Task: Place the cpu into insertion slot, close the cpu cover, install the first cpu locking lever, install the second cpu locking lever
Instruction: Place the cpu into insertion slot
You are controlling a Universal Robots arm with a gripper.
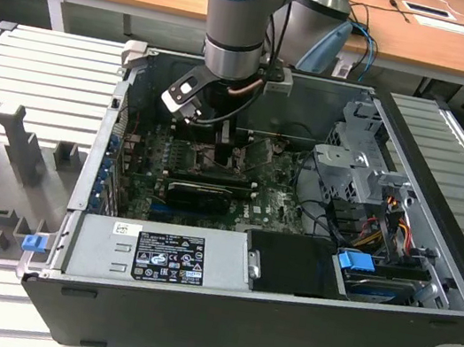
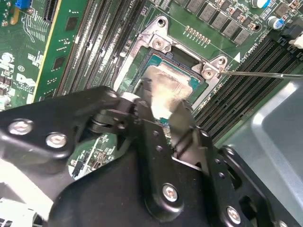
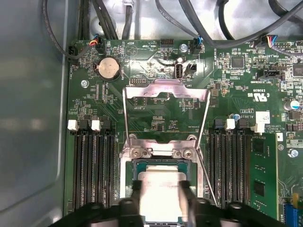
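Gripper (image 3: 162, 196) open around cpu (image 3: 161, 180) — at insertion slot (image 3: 129, 177)

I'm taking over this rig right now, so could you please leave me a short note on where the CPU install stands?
Gripper: open around the cpu, one finger on each side of the chip.
Cpu: down at the insertion slot, inside its metal rim; I cannot tell whether it is fully seated.
Cpu cover: open, swung back on its hinge.
Done: chip is at the socket.
Not yet done: cover closing, both locking levers. One thin lever rod stands free beside the socket.
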